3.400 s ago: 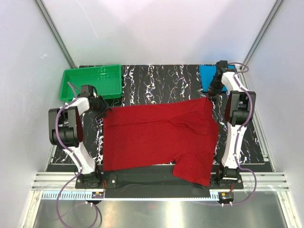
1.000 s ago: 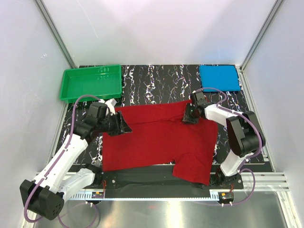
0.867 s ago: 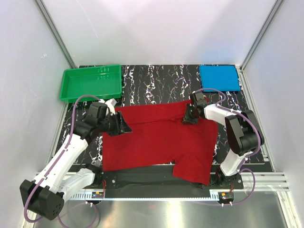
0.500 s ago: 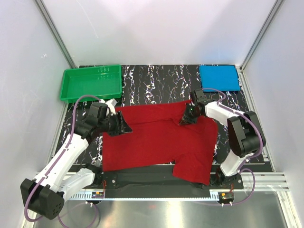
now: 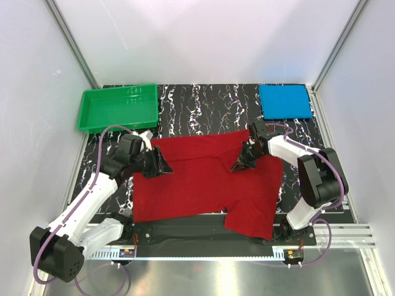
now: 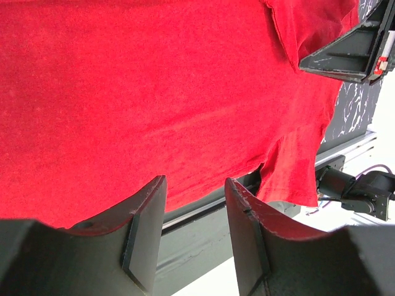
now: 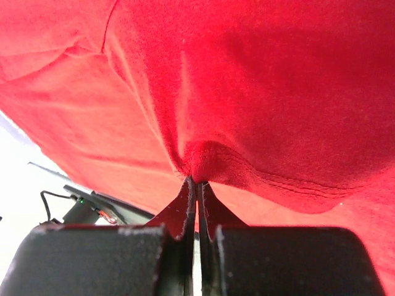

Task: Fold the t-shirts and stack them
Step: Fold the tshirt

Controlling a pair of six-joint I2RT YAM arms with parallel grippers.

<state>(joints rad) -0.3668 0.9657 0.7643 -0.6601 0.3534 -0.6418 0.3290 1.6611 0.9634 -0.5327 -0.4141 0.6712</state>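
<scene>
Right wrist: pincers clamped on stitched edge of red shirt (image 7: 259,86); left wrist: pincers apart above shirt, nr its edge.

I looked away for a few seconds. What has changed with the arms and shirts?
Both arms swung in from the far corners over the red shirt. The right gripper has pinched a fold of it; the left gripper hovers open. The blue shirt and green tray stayed put.

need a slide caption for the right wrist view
Right gripper pinched shut on a bunched fold of the red t-shirt, red cloth filling most of the frame.
</scene>
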